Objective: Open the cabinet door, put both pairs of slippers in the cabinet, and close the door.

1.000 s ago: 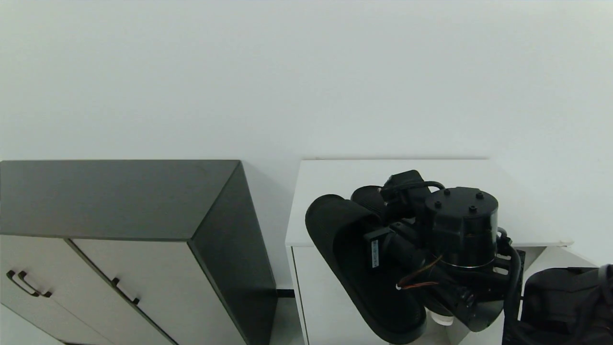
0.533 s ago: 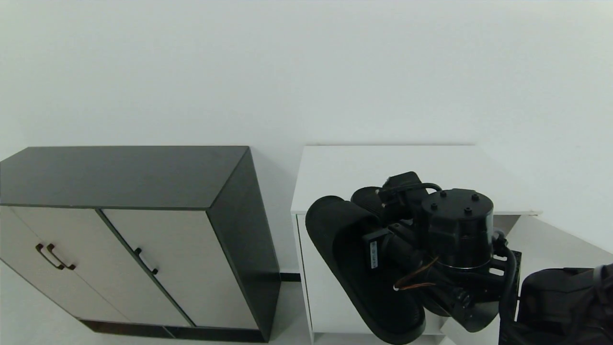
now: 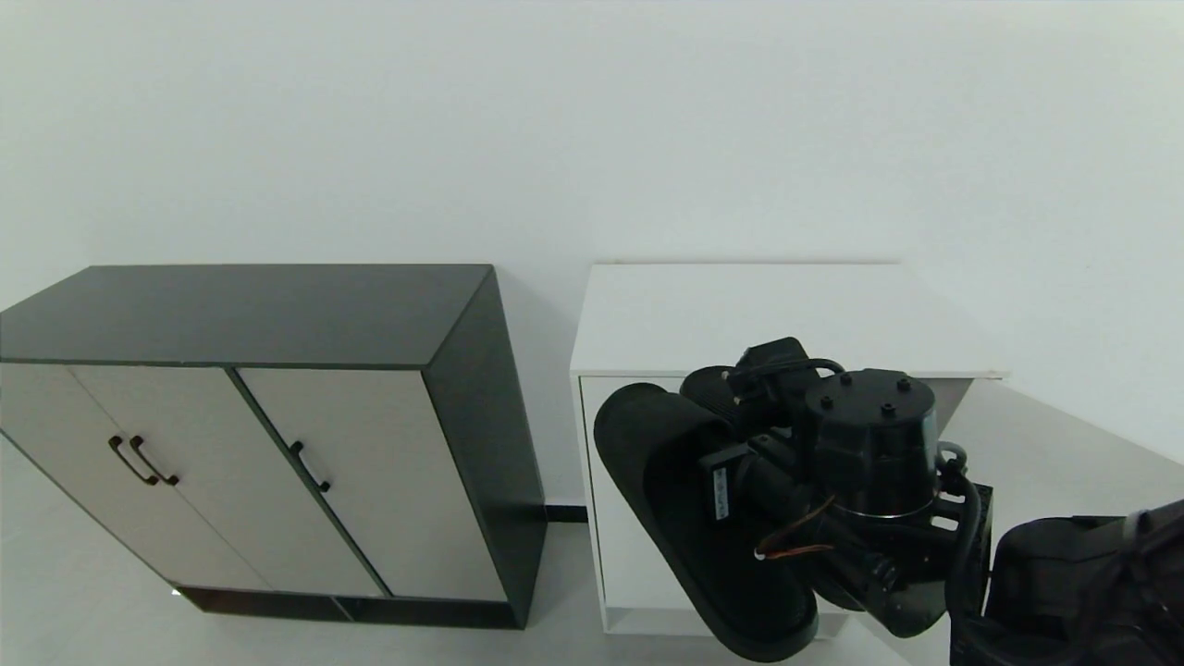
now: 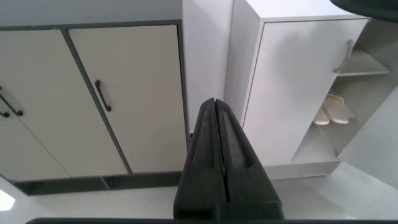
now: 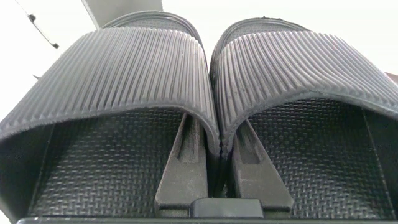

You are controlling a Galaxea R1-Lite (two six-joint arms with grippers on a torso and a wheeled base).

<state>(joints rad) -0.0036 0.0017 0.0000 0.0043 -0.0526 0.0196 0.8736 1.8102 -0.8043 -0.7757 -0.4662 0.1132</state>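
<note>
Right claw [image 5: 216,152] clamps black slippers [image 3: 689,504], toes tilted upward.

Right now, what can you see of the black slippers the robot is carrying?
The slippers are a black pair of slides, rubbery-looking, with ribbed straps and pebbled footbeds. They sit side by side, inner edges pressed together. The right claw is shut on them, one finger inside each slipper, pinching the adjoining strap edges. They hang tilted in the air in front of the white cabinet.
</note>
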